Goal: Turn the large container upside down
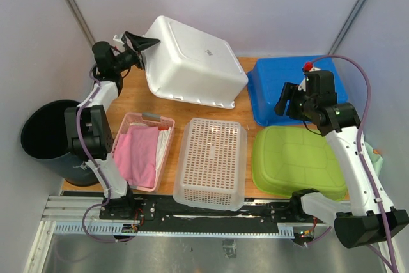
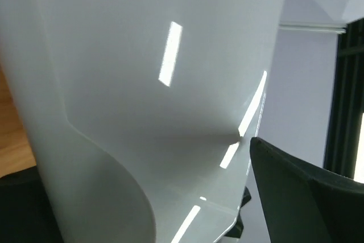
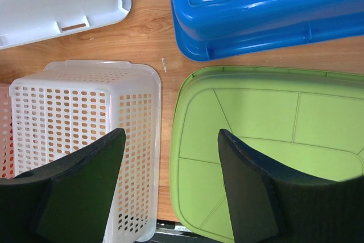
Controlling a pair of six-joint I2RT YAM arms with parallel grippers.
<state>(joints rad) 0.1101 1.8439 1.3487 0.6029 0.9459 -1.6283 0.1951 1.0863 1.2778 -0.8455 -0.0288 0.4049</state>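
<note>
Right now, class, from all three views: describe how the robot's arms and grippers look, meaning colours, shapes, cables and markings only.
The left arm and right arm share white links, black joints and purple cables. The right arm carries a red knob and a green light. The left gripper and right gripper have broad, matte black, tapering fingers.

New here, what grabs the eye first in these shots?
The large white container dominates the back left of the table, tipped with its base facing up, the left claw releasing its rim. Beside it lie three overturned pieces: a blue tub back right, a green tub front right, and a perforated white basket in the middle. The right claw hangs open above them.
</note>
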